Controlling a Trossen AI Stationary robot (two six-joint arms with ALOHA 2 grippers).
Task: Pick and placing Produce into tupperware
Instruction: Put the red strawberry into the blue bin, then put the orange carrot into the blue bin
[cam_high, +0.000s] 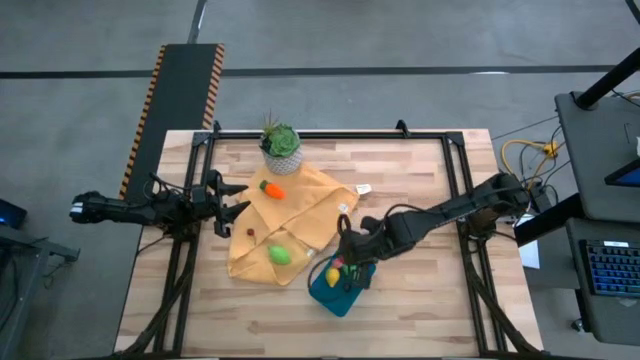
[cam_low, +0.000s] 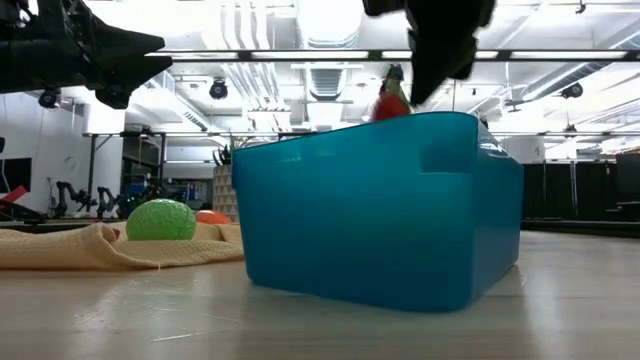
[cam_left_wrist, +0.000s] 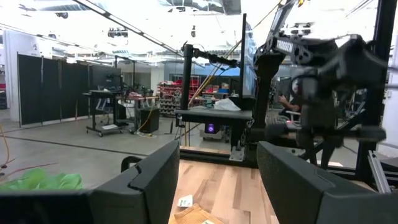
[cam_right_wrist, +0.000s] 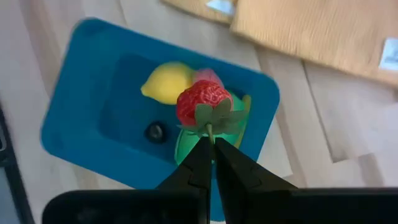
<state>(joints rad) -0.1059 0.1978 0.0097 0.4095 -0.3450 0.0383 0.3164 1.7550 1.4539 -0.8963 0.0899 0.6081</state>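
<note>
The blue tupperware (cam_high: 339, 285) sits near the front edge of the wooden desk (cam_high: 420, 300), a bit right of the middle. It is just beside the lower corner of the yellow cloth (cam_high: 290, 225). Inside the tub lie a yellow lemon (cam_right_wrist: 165, 81), a small dark berry (cam_right_wrist: 155, 131) and a green piece (cam_right_wrist: 186, 146).

The right gripper (cam_right_wrist: 210, 144) hangs right over the tub. Its jaws are pressed together on the thin green stem of a red strawberry (cam_right_wrist: 202, 102). The strawberry is up in the air above the other fruit, not lying in the tub. In the low view its red top (cam_low: 388, 103) peeks over the tub's rim, under the dark gripper.

A little farther back, a green oval piece (cam_high: 280, 255) rests on the cloth, near the tub. Farther back again, an orange carrot (cam_high: 271, 188) lies on the cloth close to its far corner. A tiny dark red piece (cam_high: 250, 233) sits on the cloth toward the left.

Behind the carrot stands a potted green plant (cam_high: 281, 146), by the far edge of the desk.

The left gripper (cam_high: 232, 200) waits at the left side of the desk, beside the cloth. Its jaws stand partly open and hold nothing.
</note>
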